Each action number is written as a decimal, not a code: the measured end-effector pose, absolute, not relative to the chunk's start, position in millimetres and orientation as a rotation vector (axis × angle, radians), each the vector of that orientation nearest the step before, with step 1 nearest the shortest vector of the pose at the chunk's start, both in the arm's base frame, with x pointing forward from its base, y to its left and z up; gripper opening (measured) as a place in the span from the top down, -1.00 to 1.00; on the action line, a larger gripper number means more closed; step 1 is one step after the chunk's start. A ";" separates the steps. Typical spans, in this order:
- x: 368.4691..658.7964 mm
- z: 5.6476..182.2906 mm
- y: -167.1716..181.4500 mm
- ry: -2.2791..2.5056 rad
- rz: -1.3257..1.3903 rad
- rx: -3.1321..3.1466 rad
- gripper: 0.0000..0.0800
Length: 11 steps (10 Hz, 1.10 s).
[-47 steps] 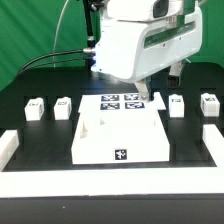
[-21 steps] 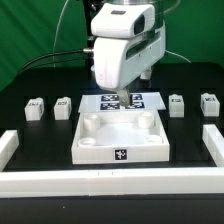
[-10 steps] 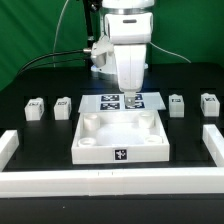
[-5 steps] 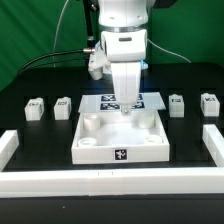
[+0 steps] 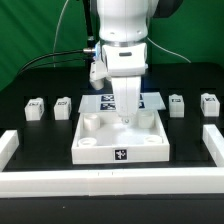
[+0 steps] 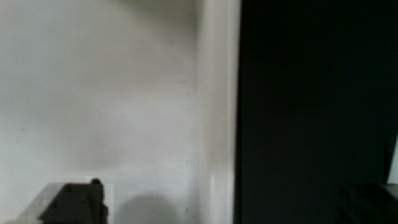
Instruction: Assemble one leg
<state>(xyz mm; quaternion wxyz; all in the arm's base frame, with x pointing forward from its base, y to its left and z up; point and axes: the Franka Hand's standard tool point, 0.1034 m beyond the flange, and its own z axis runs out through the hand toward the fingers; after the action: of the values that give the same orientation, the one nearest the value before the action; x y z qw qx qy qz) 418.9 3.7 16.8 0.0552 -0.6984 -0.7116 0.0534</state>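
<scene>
**A:** What is seen at the largest scale?

**B:** A black table [image 5: 40,80] is seen, bordered at the front by a white rail [image 5: 110,186]. Above its middle, the white arm [image 5: 125,40] is held upright.

**A:** And what is laid on the table?

**B:** The large white square panel [image 5: 100,140] is placed at the centre, raised rim upward, with a marker tag on its front face. Behind it the marker board [image 5: 152,99] is laid flat, partly hidden by the arm.

**A:** Where are the task's parts found?

**B:** They are set in a row roughly level with the marker board, named here by the exterior view's sides. The outer left leg [image 5: 34,108] and inner left leg [image 5: 63,105] are stood on one side of the panel. The inner right leg [image 5: 177,103] and outer right leg [image 5: 209,102] are stood on the other. All four are well apart from the gripper.

**A:** How is the gripper held?

**B:** The gripper [image 5: 127,116] is held low over the panel's rear rim. In the wrist view its dark fingertips [image 6: 75,203] are seen spread wide, with nothing gripped. Only white panel surface and black table are seen between them. Whether the panel is touched cannot be told.
</scene>
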 end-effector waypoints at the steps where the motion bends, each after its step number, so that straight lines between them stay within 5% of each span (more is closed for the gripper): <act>1: 418.1 16.1 3.7 -2.158 0.164 -2.120 -0.63; 3: 417.2 14.9 3.8 -2.156 0.167 -2.119 -0.63; 5: 416.2 13.1 3.9 -2.153 0.171 -2.117 0.05; 6: 416.2 13.0 3.9 -2.153 0.171 -2.117 0.05; 8: 416.2 13.0 3.8 -2.153 0.171 -2.117 0.83; 11: 418.7 14.1 3.9 -2.158 0.160 -2.122 0.83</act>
<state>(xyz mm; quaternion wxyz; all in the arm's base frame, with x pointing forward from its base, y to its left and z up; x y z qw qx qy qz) 418.7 3.9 14.1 0.0553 -0.6992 -0.7109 0.0527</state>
